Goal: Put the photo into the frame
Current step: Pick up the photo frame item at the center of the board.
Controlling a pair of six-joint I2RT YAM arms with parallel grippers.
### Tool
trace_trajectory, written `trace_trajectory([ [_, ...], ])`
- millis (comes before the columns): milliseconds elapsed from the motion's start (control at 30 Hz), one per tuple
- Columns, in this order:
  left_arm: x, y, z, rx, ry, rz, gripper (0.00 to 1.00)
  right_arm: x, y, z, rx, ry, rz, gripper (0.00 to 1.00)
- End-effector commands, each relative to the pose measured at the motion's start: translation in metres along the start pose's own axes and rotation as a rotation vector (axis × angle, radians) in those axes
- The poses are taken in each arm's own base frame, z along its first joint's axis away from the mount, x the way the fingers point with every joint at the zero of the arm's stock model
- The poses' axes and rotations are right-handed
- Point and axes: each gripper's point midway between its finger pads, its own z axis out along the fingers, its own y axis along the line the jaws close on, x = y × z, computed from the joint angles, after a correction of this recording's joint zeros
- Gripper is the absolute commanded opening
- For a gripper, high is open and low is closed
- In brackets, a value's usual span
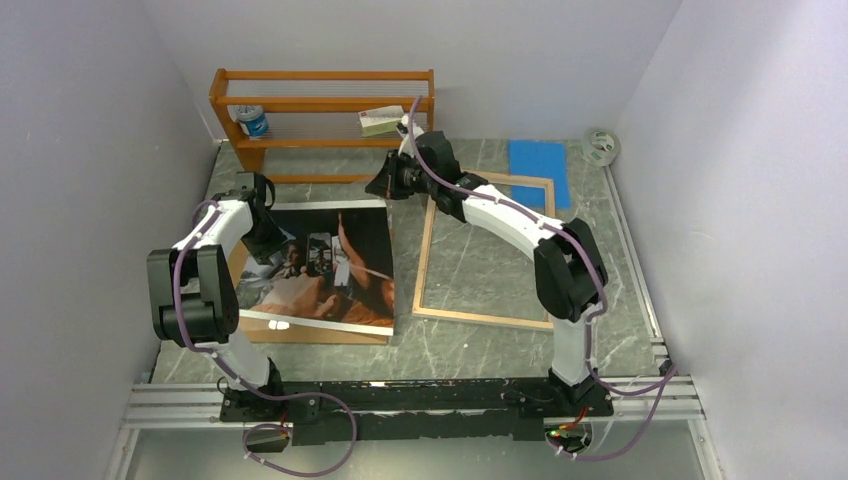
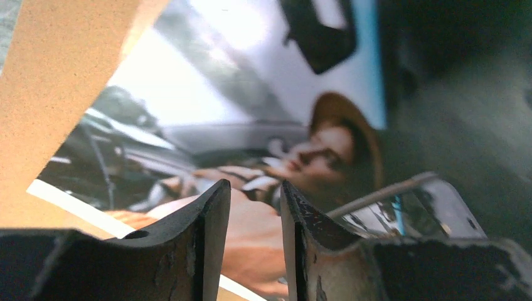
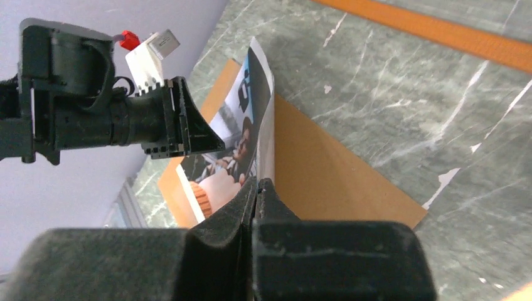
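The photo, a dark and orange print of a woman in a car, lies face up on the brown backing board at the left. Its far right corner is pinched and lifted off the board by my right gripper, which is shut on the photo's edge. My left gripper hovers low over the photo's left part; it is open, with nothing between its fingers. The frame lies to the right, light wood side up, under my right arm.
An orange shelf rack stands at the back with a blue-and-white can and a small box on it. A blue pad and a tape roll lie at the back right. Walls close in both sides.
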Motion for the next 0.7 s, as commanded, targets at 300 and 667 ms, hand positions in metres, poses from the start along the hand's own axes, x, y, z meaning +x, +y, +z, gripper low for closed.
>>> trace_trajectory([
  [300,0.001,-0.006,-0.001,0.048,0.054,-0.054,0.46,-0.068,0.043,-0.047,0.25,-0.064,-0.296,0.0],
  [667,0.006,-0.005,-0.003,0.057,0.064,-0.057,0.53,-0.105,0.085,-0.092,0.212,-0.121,-0.393,0.0],
])
